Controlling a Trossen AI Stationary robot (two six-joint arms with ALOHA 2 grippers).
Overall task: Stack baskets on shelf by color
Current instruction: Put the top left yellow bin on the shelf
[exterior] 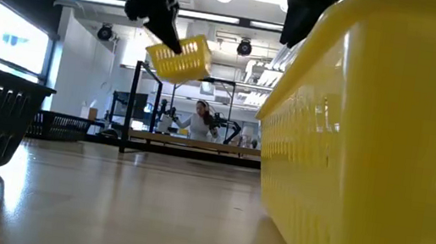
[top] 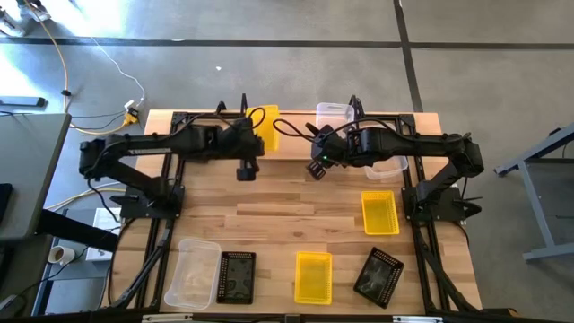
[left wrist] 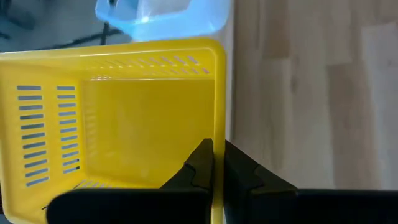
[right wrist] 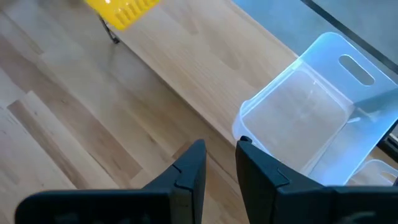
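A yellow basket (left wrist: 118, 118) is clamped by its rim between the closed fingers of the left gripper (left wrist: 214, 165), raised above the table. The right gripper (right wrist: 219, 163) is held part-open, empty, beside a clear basket (right wrist: 305, 118).

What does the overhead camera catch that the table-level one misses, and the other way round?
Only the high view shows the whole layout: the clear basket at the table's front edge, another clear basket at the back, and the right gripper near it, holding nothing.

Only the low view shows the room beyond, with a person at a far bench.

Both show the left gripper shut on a yellow basket, lifted off the table, and the black baskets.
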